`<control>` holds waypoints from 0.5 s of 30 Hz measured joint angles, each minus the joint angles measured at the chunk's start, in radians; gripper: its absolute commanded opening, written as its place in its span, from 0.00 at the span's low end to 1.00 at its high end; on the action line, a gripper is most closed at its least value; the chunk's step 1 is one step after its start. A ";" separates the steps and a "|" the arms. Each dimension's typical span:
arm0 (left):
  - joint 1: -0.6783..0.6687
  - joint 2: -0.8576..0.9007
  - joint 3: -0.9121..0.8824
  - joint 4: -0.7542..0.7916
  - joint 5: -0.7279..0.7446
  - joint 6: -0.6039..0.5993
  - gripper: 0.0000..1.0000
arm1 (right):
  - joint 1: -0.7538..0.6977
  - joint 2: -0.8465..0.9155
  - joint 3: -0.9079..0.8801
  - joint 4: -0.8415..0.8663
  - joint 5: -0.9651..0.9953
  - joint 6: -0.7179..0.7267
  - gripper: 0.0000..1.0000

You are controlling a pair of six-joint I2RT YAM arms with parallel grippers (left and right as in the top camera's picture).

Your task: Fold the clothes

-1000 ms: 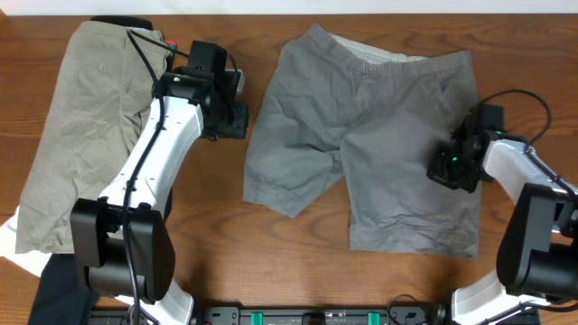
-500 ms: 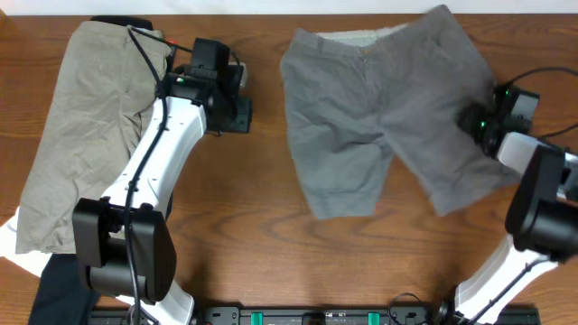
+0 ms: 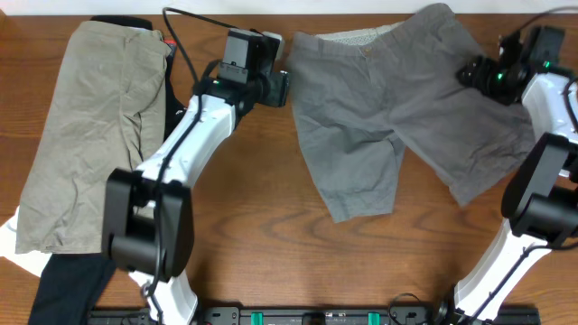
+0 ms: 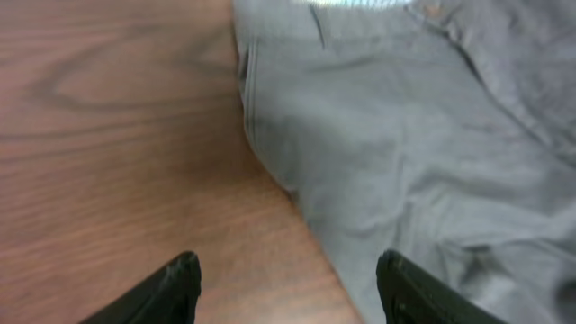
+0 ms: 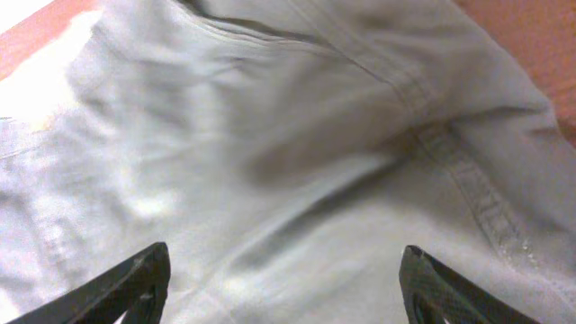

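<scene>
While the grey shorts (image 3: 379, 108) lie spread but skewed across the upper centre and right, the step in hand appears to be laying out. The left gripper (image 3: 278, 88) stands wide and empty at their left edge. The right gripper (image 3: 471, 72), upper right, is likewise wide and empty above the fabric. The next move calls for squaring the shorts and gripping an edge. No containers in view.

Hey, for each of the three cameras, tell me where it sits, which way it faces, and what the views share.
Overhead: fixed above the table, facing straight down; shows the grey shorts, khaki garment, left arm and right arm.
Left wrist: on the left arm, facing down at the shorts' waistband corner and bare wood; its open jaws show at the bottom edge.
Right wrist: on the right arm, close over shorts fabric; its open jaws show at the bottom corners.
Shared: all three see the shorts.
</scene>
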 measured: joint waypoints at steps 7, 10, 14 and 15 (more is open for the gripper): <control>0.007 0.153 0.019 0.101 0.044 0.006 0.65 | 0.086 -0.169 0.040 -0.154 -0.007 -0.068 0.81; 0.010 0.191 0.035 0.127 0.082 0.006 0.65 | 0.111 -0.201 0.043 -0.178 -0.010 -0.079 0.82; 0.010 0.219 0.045 0.135 0.121 -0.001 0.65 | 0.137 -0.208 0.043 -0.191 -0.010 -0.087 0.81; 0.010 0.222 0.045 0.135 0.131 -0.003 0.64 | 0.144 -0.208 0.043 -0.192 -0.010 -0.087 0.81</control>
